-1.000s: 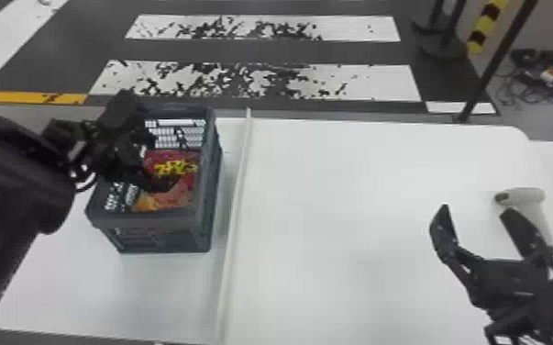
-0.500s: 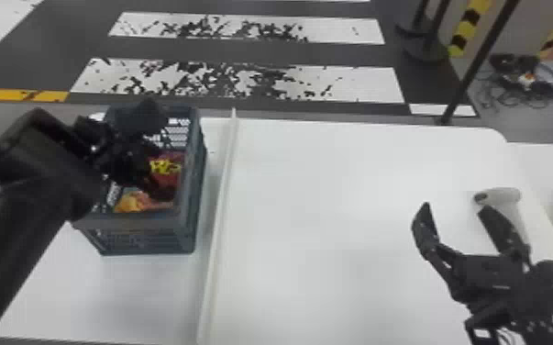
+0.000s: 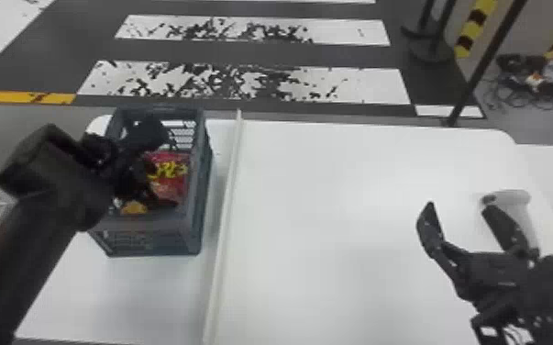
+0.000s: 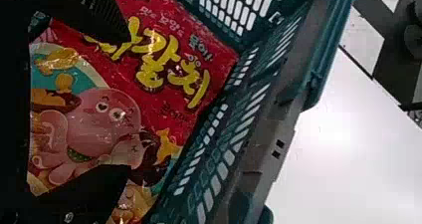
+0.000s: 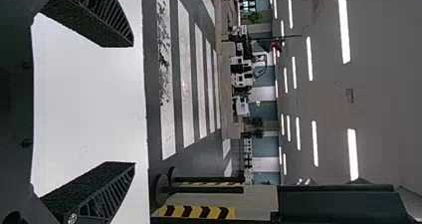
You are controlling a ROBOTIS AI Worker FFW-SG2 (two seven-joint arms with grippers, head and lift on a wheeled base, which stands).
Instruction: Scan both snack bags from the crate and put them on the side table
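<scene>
Snack bag [image 3: 173, 176], mostly red, lies in the crate [image 3: 151, 224] under the left gripper [image 3: 166, 169], whose fingers stand wide apart; the right gripper [image 3: 459, 208], also spread wide, is over the white table [image 3: 334, 206].

The head camera looks forward and down from above the near edge of the white table [image 3: 334, 206], taking in the crate [image 3: 192, 220] at the robot's left and the striped floor [image 3: 357, 85] beyond. The left wrist camera, turned on its side, peers from close up into the crate at the red snack bag [image 3: 176, 172], which the head view shares. The right wrist camera, also sideways, faces outward over the table and striped floor, both shared with the head view, towards the far room and ceiling lights [image 5: 344, 27].
</scene>
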